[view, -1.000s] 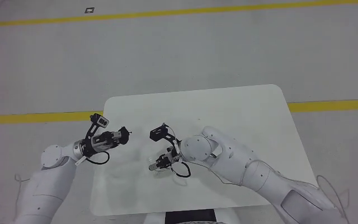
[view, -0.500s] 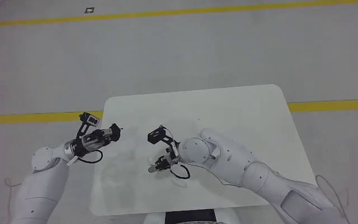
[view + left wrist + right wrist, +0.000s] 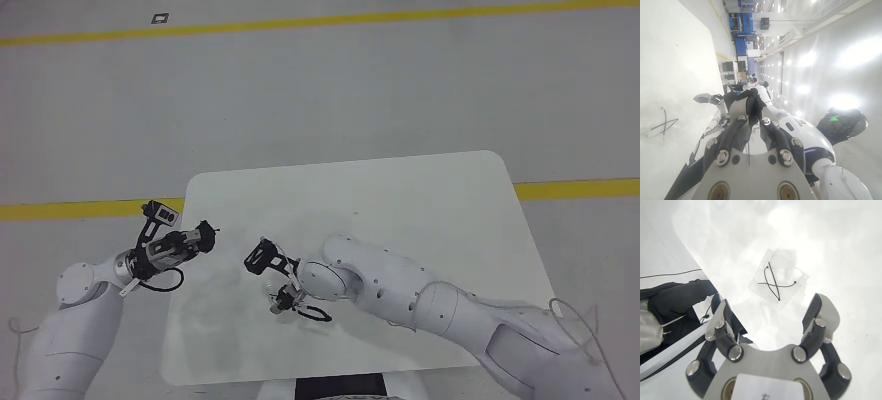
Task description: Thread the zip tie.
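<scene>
Left pincer: I am keeping it clamped shut on a thin black held zip tie, over the table's left edge.
Right pincer: I am holding it wide open, gripping nothing, above the clear tray.
Loose zip ties: black, lying crossed inside that tray, near the table's front-left edge.

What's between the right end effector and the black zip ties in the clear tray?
Bare white table, then the clear square tray's rim around the black zip ties, in right wrist view.
</scene>
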